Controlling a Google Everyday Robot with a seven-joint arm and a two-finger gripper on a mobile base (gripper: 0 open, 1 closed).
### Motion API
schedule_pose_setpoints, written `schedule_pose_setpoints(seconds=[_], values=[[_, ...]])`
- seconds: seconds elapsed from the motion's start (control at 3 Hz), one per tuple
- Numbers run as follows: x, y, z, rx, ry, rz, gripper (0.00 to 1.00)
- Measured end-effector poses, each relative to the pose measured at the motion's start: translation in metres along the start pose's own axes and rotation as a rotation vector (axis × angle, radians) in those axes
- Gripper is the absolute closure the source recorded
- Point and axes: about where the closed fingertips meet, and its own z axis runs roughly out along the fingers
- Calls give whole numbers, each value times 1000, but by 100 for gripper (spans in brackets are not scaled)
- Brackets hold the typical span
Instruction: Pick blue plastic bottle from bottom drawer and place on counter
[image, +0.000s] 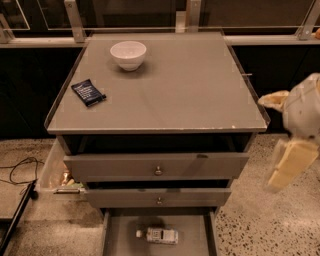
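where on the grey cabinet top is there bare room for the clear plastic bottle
The flat grey counter is bare across its centre and right, between the round white bowl, the dark blue snack packet and the right rim. The left is crowded. The gripper hangs beyond that rim.
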Motion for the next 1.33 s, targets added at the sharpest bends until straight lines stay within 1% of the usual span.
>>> schedule_pose_setpoints(seconds=[0.33,0.67,1.0,1.33], values=[[20,30,44,3,-124,9,0],[37,44,103,32,-213,-12,0],[53,37,157,44,-222,-17,0],[53,37,157,44,-221,-17,0]])
